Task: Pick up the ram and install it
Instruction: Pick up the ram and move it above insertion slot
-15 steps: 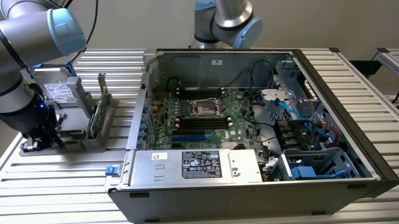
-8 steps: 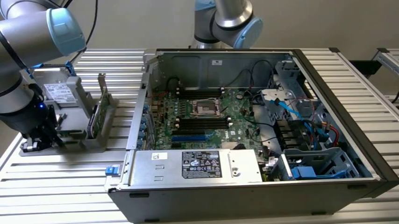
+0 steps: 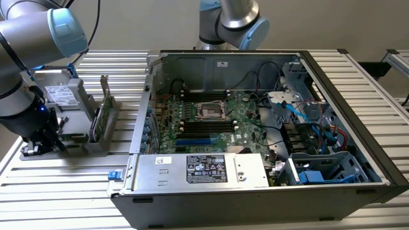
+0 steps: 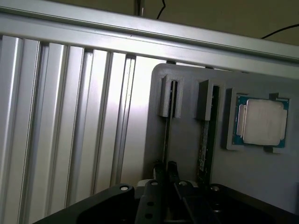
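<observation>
In the wrist view the ram (image 4: 166, 135) stands on edge as a thin dark strip, its far end in a slot of the grey holder (image 4: 275, 172). My gripper (image 4: 166, 169) is shut on it, one black fingertip on each face. In the exterior view my gripper (image 3: 43, 143) is low over the grey holder (image 3: 70, 143) at the exterior view's left, and its body hides the ram. Black memory slots (image 3: 206, 127) lie on the motherboard (image 3: 223, 136) inside the open computer case (image 3: 345, 143).
A second thin green board (image 4: 204, 144) stands in the neighbouring slot, and a processor chip (image 4: 262, 122) lies beside it. A taller green card with a metal bracket (image 3: 99, 120) and a drive (image 3: 54, 93) stand on the holder. A power supply (image 3: 201, 170) fills the left part of the case's front.
</observation>
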Robot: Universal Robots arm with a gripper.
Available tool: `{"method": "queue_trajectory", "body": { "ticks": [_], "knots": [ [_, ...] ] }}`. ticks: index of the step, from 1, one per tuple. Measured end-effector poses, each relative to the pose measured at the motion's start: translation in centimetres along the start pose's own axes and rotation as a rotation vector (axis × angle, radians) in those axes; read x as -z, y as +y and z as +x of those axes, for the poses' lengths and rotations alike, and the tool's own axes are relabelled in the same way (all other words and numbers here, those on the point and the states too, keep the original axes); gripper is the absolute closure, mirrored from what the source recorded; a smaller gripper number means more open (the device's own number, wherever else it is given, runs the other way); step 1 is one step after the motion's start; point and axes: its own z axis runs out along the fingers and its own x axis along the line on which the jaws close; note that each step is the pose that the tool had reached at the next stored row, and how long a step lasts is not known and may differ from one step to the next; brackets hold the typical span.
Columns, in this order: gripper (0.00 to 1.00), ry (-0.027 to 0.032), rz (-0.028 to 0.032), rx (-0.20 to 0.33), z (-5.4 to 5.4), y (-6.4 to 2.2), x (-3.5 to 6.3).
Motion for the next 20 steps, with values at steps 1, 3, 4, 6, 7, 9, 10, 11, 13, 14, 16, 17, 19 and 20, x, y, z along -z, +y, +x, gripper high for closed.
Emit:
{"method": "queue_trajectory", "body": {
  "ticks": [1,3,4,6,7,9,10,11,13,14,16,17,19,20],
  "knots": [
    [0.87,0.0001,0.0,0.0,0.0,0.0,0.0],
    [0.87,0.0001,0.0,0.0,0.0,0.0,0.01],
    [0.87,0.0,0.0,0.0,0.0,0.0,0.01],
    [0.87,0.0002,-0.0002,0.0,0.0,-0.02,0.16],
    [0.87,0.0001,-0.0001,0.0,0.0,-0.03,0.24],
    [0.87,0.0,-0.0001,0.0,0.0,-0.05,0.47],
    [0.87,0.0,-0.0006,0.0,-0.1,-0.04,0.62],
    [0.87,0.0,-0.0009,0.0,-0.1,-0.04,0.74],
    [0.87,-0.0002,-0.0018,0.0,-0.1,-0.05,0.94],
    [0.87,-0.0002,-0.0024,0.0,-0.1,-0.05,1.06],
    [0.87,-0.0004,-0.0036,0.001,-0.1,-0.07,1.27],
    [0.87,-0.0005,-0.0044,0.001,-0.1,-0.07,1.37],
    [0.87,-0.0008,-0.0065,0.001,-0.1,-0.1,1.61],
    [0.87,-0.0009,-0.0076,0.001,-0.2,-0.11,1.71]
  ]
}}
